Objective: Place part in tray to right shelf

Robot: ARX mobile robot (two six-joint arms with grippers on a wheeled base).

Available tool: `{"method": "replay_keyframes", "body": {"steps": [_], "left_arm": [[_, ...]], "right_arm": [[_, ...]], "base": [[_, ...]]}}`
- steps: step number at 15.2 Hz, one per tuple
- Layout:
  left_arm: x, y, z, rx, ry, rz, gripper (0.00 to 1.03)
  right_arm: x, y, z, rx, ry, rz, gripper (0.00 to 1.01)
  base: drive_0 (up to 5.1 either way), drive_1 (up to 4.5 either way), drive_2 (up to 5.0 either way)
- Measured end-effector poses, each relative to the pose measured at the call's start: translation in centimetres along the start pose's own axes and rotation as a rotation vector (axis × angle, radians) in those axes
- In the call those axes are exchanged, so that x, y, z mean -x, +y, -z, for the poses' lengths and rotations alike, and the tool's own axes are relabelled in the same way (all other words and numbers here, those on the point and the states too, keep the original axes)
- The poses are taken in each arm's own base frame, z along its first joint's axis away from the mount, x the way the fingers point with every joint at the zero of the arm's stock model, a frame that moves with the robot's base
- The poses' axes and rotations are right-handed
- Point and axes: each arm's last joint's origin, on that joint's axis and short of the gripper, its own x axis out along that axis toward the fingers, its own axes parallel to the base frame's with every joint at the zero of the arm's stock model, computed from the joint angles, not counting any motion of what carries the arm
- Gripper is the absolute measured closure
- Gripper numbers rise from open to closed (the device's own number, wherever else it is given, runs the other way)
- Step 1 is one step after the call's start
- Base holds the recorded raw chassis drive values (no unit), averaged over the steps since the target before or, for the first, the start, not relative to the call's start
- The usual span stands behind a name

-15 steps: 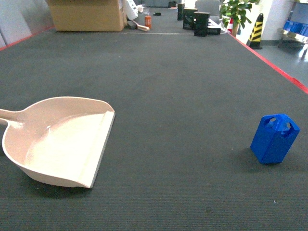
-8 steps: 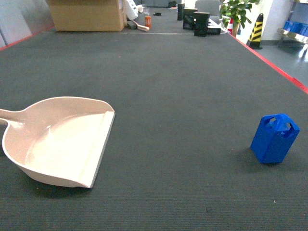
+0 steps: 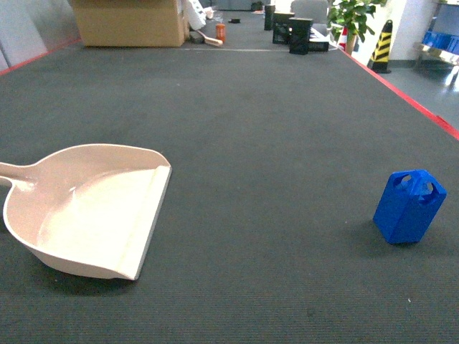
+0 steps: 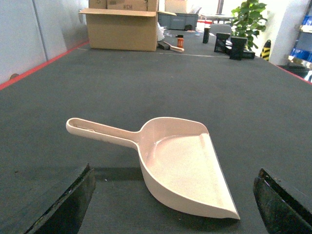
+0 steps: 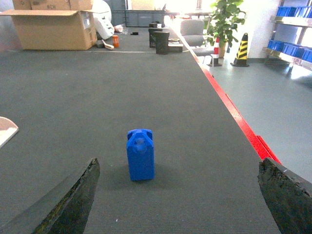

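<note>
While the part [image 3: 409,207] stands upright, the tray's [image 3: 86,215] handle points left.

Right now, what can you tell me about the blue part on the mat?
The part is a small bright-blue block, plastic by its look, with a rectangular body and a peaked top pierced by a round hole. It stands upright and alone on the dark mat, far right of the tray, touched by nothing else. In the right wrist view it stands centred ahead of the open tool.

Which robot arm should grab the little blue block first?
The right arm, probably. The blue block stands straight ahead of the right gripper, whose jaws are open. The left gripper faces the tray instead.
</note>
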Motion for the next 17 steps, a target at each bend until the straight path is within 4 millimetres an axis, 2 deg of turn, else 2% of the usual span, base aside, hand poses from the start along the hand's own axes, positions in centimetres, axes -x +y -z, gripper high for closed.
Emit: {"method": "replay_keyframes", "body": {"steps": [17], "left_arm": [[0.00, 0.00, 0.00, 0.000, 0.000, 0.000, 0.05]], "right_arm": [[0.00, 0.00, 0.00, 0.000, 0.000, 0.000, 0.03]], "base": [[0.0, 0.00, 0.0]]}}
